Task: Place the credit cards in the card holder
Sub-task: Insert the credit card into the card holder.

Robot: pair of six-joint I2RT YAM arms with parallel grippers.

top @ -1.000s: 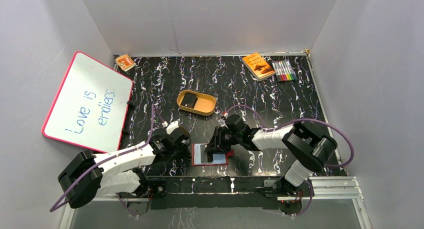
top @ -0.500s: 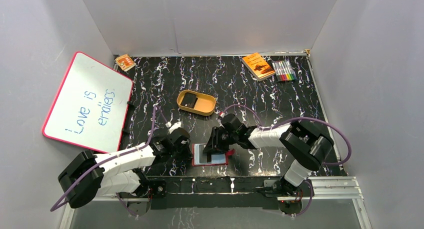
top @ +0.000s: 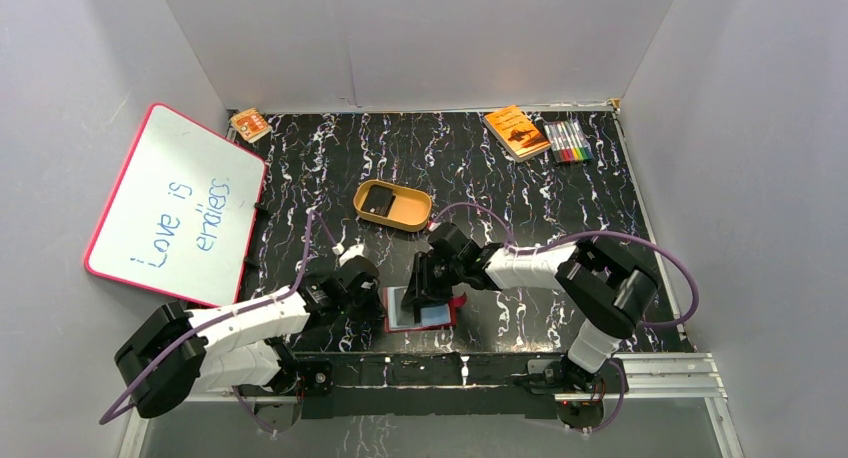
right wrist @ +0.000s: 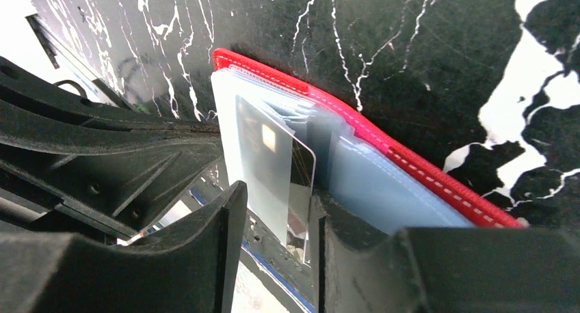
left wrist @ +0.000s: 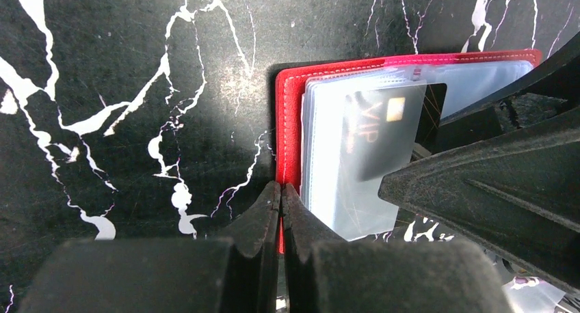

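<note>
Here, one stitched red card holder (left wrist: 291,101), clear plastic pockets, on the marbled bench (left wrist: 137,87); right tool (right wrist: 277,202) sits part open around one glossy black card (right wrist: 267,152) — left tool (left wrist: 281,191) pressed together.

The red card holder (top: 398,308) lies open and flat at lower centre of the overhead frame, a black VIP card (left wrist: 386,132) partly inside a clear pocket, another black card (top: 377,204) further up.

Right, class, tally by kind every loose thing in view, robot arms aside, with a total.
Thin black rectangular credit cards: 2
Red folding leather-like card holder: 1
Tan oval dish: 1
Orange booklet: 1
Pack of coloured markers: 1
Small orange box: 1
Pink-framed whiteboard: 1
Total: 8
</note>
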